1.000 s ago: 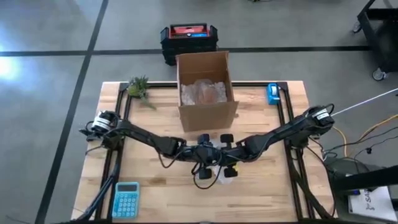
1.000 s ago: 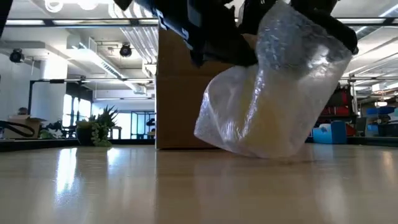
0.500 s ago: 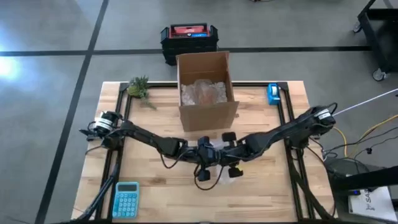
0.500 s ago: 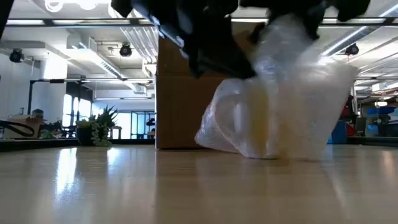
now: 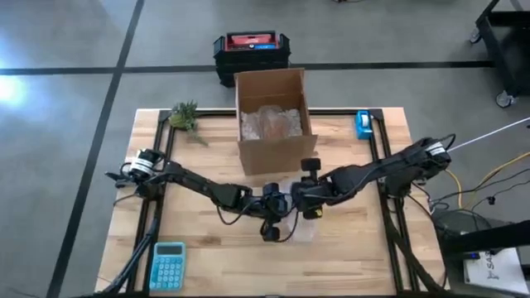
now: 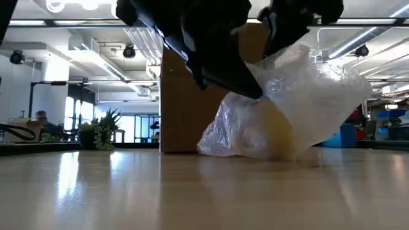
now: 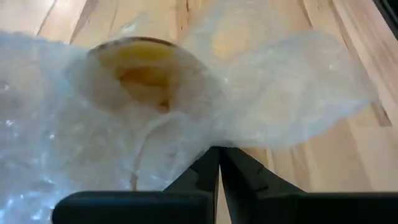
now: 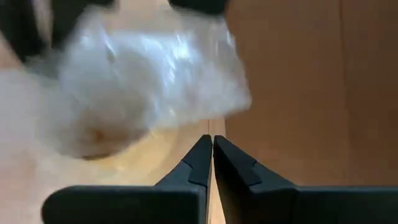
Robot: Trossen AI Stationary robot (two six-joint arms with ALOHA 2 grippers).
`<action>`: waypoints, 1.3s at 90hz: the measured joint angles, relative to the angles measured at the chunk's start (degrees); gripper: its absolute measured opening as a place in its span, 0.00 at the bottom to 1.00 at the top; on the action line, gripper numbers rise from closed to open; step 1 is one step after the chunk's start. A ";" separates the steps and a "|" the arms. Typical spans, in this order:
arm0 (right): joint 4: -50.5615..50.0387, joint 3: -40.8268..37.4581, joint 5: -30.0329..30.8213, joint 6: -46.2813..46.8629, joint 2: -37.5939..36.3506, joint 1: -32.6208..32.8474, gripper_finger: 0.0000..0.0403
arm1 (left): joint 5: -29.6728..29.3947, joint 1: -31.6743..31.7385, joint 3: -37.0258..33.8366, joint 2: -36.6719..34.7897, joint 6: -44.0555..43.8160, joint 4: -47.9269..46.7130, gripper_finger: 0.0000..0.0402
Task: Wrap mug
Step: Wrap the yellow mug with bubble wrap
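bubble-wrapped mug just beyond left pincer

overhead view, table-level view, two close wrist views

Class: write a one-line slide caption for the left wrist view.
Left gripper pinches bubble wrap around a yellow mug.

Seemingly yellow mug, clear bubble wrap
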 joint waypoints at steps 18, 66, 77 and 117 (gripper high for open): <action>16.04 -13.25 -6.63 0.12 -0.23 -0.46 0.01 | 0.05 0.00 0.02 -0.10 0.00 0.08 0.00; 32.46 -21.40 -19.05 5.13 -0.24 0.00 0.01 | 0.90 0.26 1.45 -2.16 -1.28 -2.73 0.00; 19.77 -15.48 -18.70 3.73 -2.76 0.00 0.01 | 0.44 0.43 1.28 -2.16 -1.28 -3.32 0.00; 18.13 -13.07 -15.52 3.65 -5.21 -0.41 0.01 | 0.46 0.44 1.37 -2.16 -1.29 -3.17 0.00</action>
